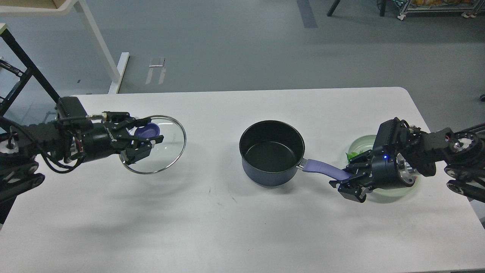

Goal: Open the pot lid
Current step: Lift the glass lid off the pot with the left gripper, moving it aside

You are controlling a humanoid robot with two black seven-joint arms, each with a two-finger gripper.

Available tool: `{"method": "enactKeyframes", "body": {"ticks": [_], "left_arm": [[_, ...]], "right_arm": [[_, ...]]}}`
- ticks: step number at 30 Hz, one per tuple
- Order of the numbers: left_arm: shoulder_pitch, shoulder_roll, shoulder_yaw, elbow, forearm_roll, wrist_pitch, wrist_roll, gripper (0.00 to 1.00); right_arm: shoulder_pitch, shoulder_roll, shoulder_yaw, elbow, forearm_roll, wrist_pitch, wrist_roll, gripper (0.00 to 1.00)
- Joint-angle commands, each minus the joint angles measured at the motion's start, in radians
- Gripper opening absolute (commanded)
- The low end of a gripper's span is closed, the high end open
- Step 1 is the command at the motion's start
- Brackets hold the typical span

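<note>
Right gripper (pixel 349 181), nearest to the camera on the right side of the counter (pixel 227 227): jaws closed around the far end of the saucepan handle (pixel 324 168), pinning it. Right arm comes in low from the right edge, wrist pitched steeply down, passing over a pale green glass plate (pixel 360 146) with something green on it; too hidden to identify.

Saucepan (pixel 272 153) sits mid-counter, uncovered, black interior showing nothing inside. Likely light while empty and rigid; the long handle gives leverage, so a grip at its tip should stop rotation but not much tipping.

Lid (pixel 159 144) is off the pot, well apart to the left, held above the counter and tilted, judging by the shadow underneath. Left gripper (pixel 147 135) has the purple-blue knob (pixel 148 131) between its jaws, closed on it. Left arm reaches in horizontally from the left edge, wrist rolled so the jaws close from the sides.

Handling: glass with metal rim, so stiff, smooth, fragile, moderately heavy for its size. The knob is the only sane hold; the rim is slippery. Tilt suggests the lid can swing about the knob, so it should be set down slowly and flat.

Task looks essentially done; lid placement remains.
</note>
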Motion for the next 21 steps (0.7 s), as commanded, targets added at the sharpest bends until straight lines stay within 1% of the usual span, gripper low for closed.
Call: {"method": "enactKeyframes", "body": {"ticks": [1,4,9,15,21], "left_arm": [[0.075,0.01,-0.003,0.012,0.006,0.053,0.0,0.3],[0.126,0.01,-0.006,0.017,0.009,0.099,0.0,0.3],[0.169,0.01,-0.009,0.065,0.011,0.134,0.0,0.33],[0.201,0.007,-0.003,0.112,0.011,0.137,0.0,0.36],[0.227,0.002,-0.006,0.126,0.009,0.137,0.0,0.43]], "right_arm": [[0.0,-0.002,0.0,0.001,0.0,0.0,0.0,0.29],[0.0,-0.002,-0.002,0.001,0.0,0.0,0.0,0.29],[-0.003,-0.005,-0.002,0.001,0.0,-0.001,0.0,0.29],[-0.006,-0.01,-0.002,0.001,0.0,-0.011,0.0,0.29],[-0.015,-0.014,-0.002,0.001,0.0,-0.017,0.0,0.29]]}}
